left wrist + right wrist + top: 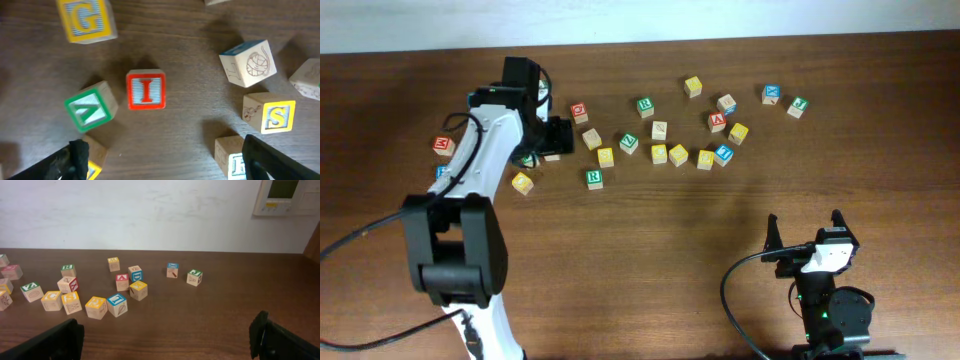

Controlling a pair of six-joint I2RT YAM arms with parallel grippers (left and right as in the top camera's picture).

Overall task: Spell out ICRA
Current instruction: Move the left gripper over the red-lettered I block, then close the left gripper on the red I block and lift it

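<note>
**ICRA: no letters placed yet, left arm lining up on the I**

Overhead: The blocks (660,130) lie loose across the far half of the surface (650,260). No row or word is formed anywhere, so I judge all four letters outstanding. The left claw (557,135) sits low in the left part of the scatter. The right claw (805,222) is parked near the front edge, well apart from every block. A green R block (594,178) is legible, but most of the other letters are too small to read here.

Left wrist: The red I block (146,90) stands flat on the surface, face up, ahead of the left claw and roughly centred between its fingers (75,157). The fingers are spread wide and hold nothing. A tilted green block (90,107) lies just beside the I, so I expect the grasp to be tight on that side.

Right wrist: The right claw is wide open and empty, and the scatter lies far ahead. C, R and A are still to be fetched.
</note>
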